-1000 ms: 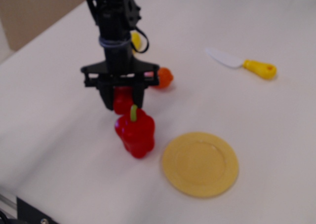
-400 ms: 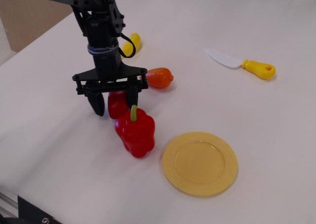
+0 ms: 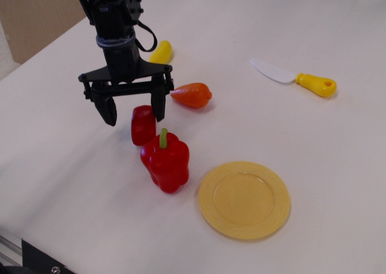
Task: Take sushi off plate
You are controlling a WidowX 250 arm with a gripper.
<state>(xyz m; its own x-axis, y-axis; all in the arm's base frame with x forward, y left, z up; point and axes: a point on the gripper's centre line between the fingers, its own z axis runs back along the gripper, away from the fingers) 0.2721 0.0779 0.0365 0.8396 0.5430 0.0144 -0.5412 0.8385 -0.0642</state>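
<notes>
One sushi [image 3: 143, 125] sits off the plate [image 3: 244, 199]; tool [image 3: 134, 110] above, wide open, empty; next, retreat.

The claw [image 3: 134, 110] hangs spread above the sushi [image 3: 143, 125], well apart from the plate [image 3: 244, 199].

Bare table [image 3: 66, 141] lay open left of the spread jaws. Below them sat the sushi [image 3: 143, 125], the pepper [image 3: 166, 161] crowding just beyond it, the carrot [image 3: 192, 95] close right.
</notes>
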